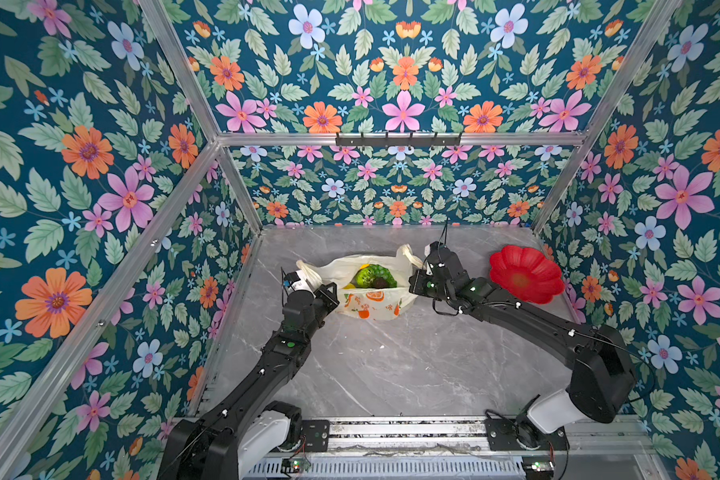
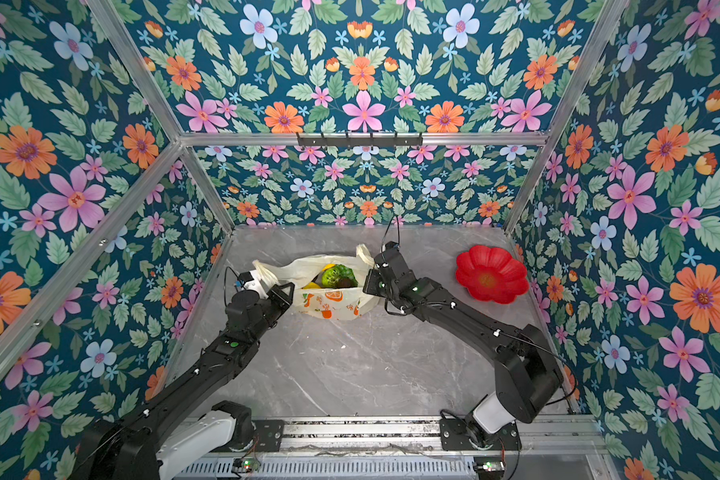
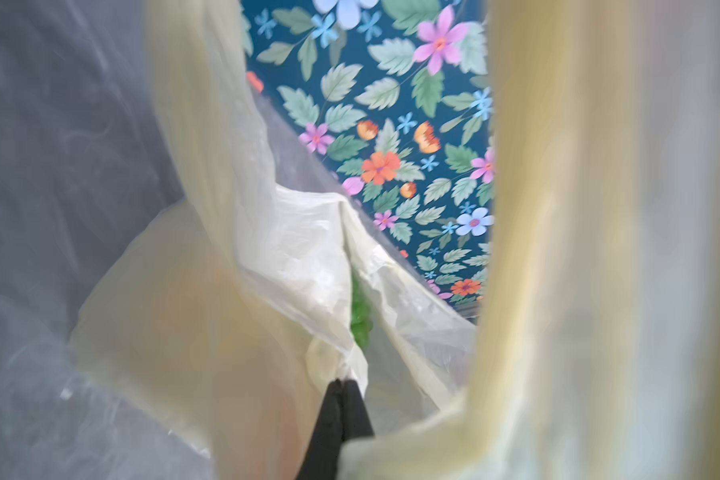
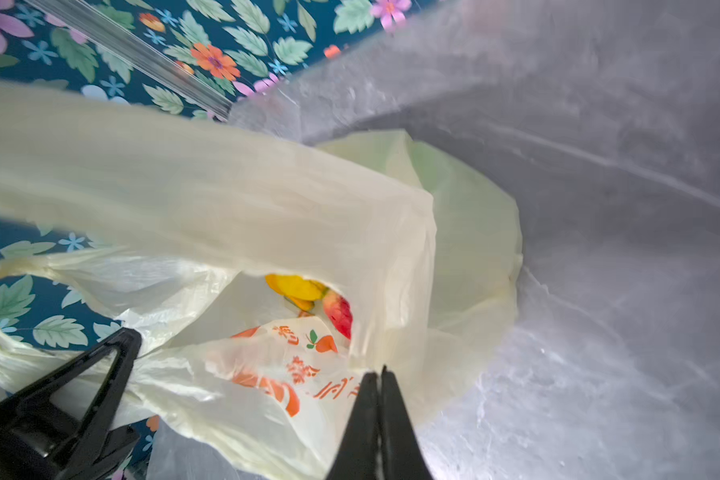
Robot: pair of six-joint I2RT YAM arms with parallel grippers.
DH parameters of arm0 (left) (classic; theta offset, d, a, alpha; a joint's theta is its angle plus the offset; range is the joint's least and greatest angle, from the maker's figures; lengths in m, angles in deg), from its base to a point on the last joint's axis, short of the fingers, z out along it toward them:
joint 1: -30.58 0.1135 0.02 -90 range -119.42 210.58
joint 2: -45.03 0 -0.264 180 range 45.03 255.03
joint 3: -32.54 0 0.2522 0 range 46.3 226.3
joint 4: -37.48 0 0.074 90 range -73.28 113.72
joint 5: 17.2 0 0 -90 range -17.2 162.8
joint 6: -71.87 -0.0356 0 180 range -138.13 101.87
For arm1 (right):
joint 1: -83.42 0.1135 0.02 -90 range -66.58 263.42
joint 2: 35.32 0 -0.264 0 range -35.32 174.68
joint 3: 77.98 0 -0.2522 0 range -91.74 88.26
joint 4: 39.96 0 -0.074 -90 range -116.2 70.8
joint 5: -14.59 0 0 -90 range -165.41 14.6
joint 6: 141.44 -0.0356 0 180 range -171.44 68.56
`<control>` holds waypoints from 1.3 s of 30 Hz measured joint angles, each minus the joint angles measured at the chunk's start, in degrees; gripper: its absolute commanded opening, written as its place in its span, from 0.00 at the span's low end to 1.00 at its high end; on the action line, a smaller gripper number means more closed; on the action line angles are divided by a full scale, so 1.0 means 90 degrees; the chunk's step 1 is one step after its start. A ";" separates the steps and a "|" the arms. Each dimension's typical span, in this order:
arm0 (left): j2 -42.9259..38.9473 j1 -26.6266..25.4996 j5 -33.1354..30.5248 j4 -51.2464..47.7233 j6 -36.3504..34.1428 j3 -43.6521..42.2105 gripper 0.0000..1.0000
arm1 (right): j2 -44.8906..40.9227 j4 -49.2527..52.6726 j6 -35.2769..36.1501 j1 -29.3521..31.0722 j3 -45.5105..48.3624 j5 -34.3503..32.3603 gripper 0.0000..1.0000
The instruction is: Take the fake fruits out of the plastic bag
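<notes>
The plastic bag (image 1: 371, 306) (image 2: 329, 306), cream-yellow with orange print, lies at the back middle of the table with its mouth pulled open. The fake fruits are inside it: a green grape bunch (image 1: 371, 275) (image 2: 338, 275), a dark brown piece (image 1: 381, 283) and a yellow piece (image 1: 363, 266). My left gripper (image 1: 334, 291) (image 2: 287, 291) (image 3: 344, 380) is shut on the bag's left rim. On the right rim, my right gripper (image 1: 412, 283) (image 2: 366, 285) (image 4: 378, 372) is shut on the film. The right wrist view shows a yellow piece (image 4: 294, 286) and a red one (image 4: 337, 311) through the opening; a green fruit (image 3: 360, 320) peeks out in the left wrist view.
A red flower-shaped plate (image 1: 524, 274) (image 2: 491, 274) sits at the back right, beside the right arm. Flowered walls close in the grey marble table (image 1: 391, 365) on three sides. A metal rail (image 1: 404, 432) with the arm bases runs along the front edge.
</notes>
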 measured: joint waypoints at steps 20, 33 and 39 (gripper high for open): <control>-0.0889 0.0044 -0.0765 -0.3711 -0.0935 0.1098 1.00 | 0.0005 -0.1928 -0.1341 -0.0015 0.1333 0.0325 0.00; -0.1030 0.0046 -0.2616 -0.6948 -0.2297 0.4044 0.91 | -0.0163 -0.1724 -0.1015 0.0012 0.1219 0.0206 0.00; 0.0614 -0.1010 -0.3065 -0.7725 -0.2885 0.5741 0.91 | -0.0163 -0.1671 -0.0986 0.0039 0.1222 0.0202 0.00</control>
